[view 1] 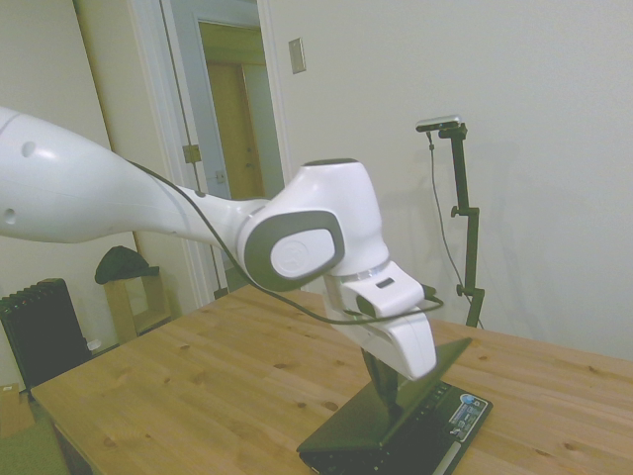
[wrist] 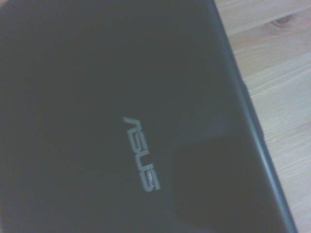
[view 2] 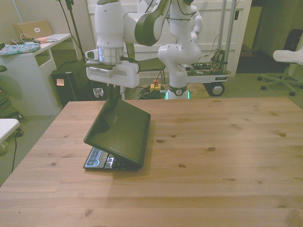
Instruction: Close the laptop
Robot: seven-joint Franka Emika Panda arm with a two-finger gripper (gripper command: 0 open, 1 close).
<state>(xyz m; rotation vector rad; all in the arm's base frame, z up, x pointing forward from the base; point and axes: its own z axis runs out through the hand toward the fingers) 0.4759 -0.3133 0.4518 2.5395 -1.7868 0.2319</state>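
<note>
The gripper [view 2: 112,97] points straight down onto the back of the laptop's lid, its dark fingers [view 1: 384,381] showing only as one narrow stem against the black lid; whether they are spread or pressed together I cannot tell. Above them the white hand sits level, and the wrist rises upright to a grey-capped elbow joint, with the long white forearm stretching away toward the side view's left.

The laptop [view 2: 120,135] lies on the wooden table [view 2: 213,156] toward the front view's left, well in from the edges. Its lid [view 1: 381,401] is tilted low over the keyboard, partly shut, with a wedge of gap at the front.

The front view shows a lit strip of keyboard and palm rest under the lid's lip. The side view instead shows the blue-white sticker [view 1: 463,414] on the palm rest and the silver front edge. The wrist view gives only the lid's dark back with a silver ASUS logo [wrist: 141,153], slightly blurred, and bare wood beside it.
</note>
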